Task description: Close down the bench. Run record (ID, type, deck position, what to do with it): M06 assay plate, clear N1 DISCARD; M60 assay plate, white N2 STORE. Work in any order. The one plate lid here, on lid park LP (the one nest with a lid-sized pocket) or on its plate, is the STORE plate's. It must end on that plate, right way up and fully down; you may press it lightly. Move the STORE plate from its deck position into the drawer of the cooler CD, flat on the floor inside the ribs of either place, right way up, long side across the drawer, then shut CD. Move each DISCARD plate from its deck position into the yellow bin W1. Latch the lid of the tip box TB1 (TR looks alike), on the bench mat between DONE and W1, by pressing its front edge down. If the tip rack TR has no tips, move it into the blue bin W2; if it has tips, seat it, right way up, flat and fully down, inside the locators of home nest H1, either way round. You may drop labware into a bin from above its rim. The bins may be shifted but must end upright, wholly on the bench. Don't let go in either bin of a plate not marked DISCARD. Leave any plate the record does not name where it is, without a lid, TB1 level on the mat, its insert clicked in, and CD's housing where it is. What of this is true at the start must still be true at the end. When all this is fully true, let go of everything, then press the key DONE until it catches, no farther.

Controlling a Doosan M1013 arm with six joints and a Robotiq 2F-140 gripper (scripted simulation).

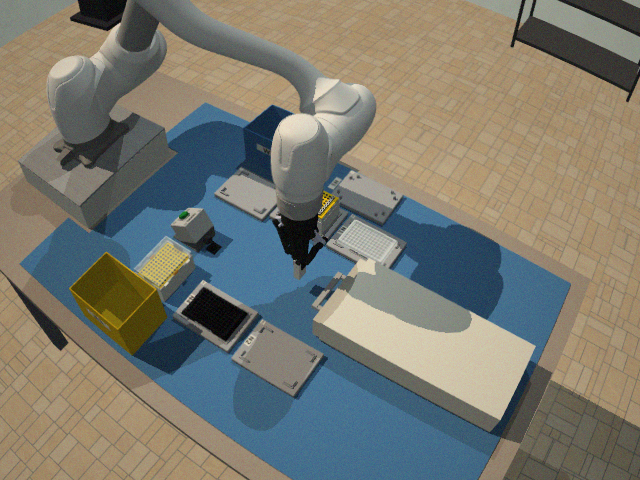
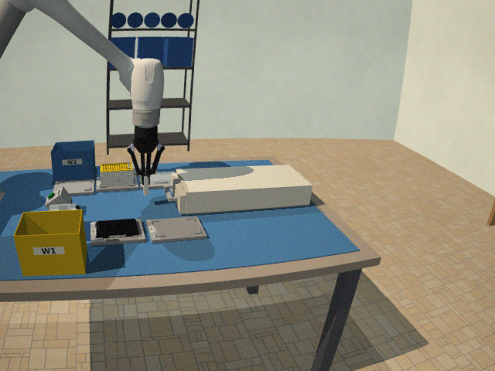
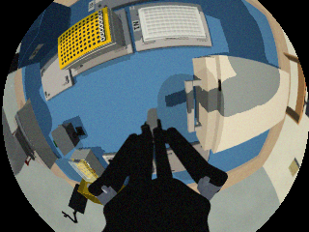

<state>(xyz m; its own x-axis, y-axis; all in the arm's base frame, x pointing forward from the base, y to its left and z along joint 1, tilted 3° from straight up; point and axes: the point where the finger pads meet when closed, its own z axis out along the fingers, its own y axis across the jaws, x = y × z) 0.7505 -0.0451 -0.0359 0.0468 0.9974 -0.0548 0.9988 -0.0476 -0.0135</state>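
Observation:
My gripper (image 1: pixel 299 271) (image 2: pixel 145 190) (image 3: pixel 153 114) is shut and empty. It hangs over the blue mat just left of the handle (image 1: pixel 324 295) (image 2: pixel 169 195) of the beige cooler CD (image 1: pixel 429 341) (image 2: pixel 244 187) (image 3: pixel 238 100). The drawer front sits against the housing. A white gridded plate (image 1: pixel 367 240) (image 3: pixel 173 22) lies on a nest behind the gripper. The tip rack TR (image 1: pixel 326 206) (image 2: pixel 115 168) (image 3: pixel 83 38) with yellow tips stands next to it. Tip box TB1 (image 1: pixel 165 263) stands between the DONE key box (image 1: pixel 191 224) (image 2: pixel 56 196) and the yellow bin W1 (image 1: pixel 111 304) (image 2: pixel 49 239).
A black plate (image 1: pixel 214 312) (image 2: pixel 117 228) lies on a front nest, beside an empty nest (image 1: pixel 279 356) (image 2: pixel 175 229). The blue bin W2 (image 1: pixel 261 139) (image 2: pixel 73 159) stands at the back, with bare nests (image 1: pixel 248 192) (image 1: pixel 369 196) near it. The arm's base block (image 1: pixel 87 170) is at the left.

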